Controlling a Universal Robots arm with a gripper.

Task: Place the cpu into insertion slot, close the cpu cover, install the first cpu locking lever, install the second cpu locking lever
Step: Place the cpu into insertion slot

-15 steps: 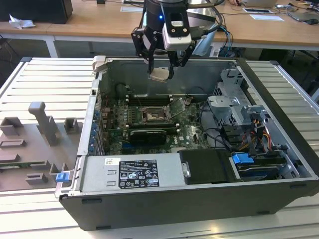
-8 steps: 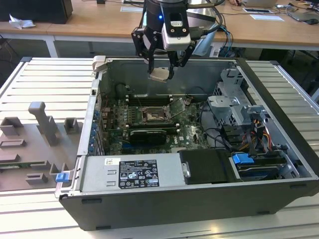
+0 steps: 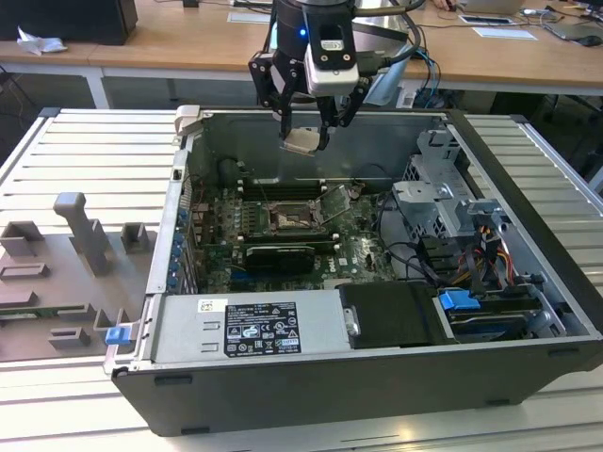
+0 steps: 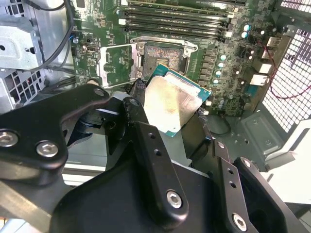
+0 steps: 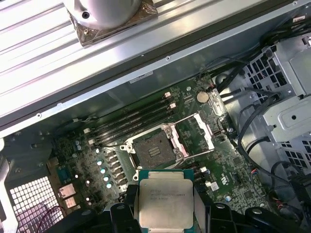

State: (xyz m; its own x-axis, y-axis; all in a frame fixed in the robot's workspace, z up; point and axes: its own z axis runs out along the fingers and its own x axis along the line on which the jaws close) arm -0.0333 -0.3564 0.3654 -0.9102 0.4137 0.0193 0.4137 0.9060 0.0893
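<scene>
The cpu (image 5: 165, 201), a flat square chip with a pale silver-beige metal face on a green-edged base, is clamped in the gripper (image 3: 303, 130) and hangs, slightly tilted, well above the board. Below it the insertion slot (image 5: 154, 149) lies bare, its dark square centre framed by a silver rim on the green circuit board. The cpu cover (image 5: 195, 136), a thin silver frame with a large window, is swung open beside the slot, apparently propped at an angle.
</scene>
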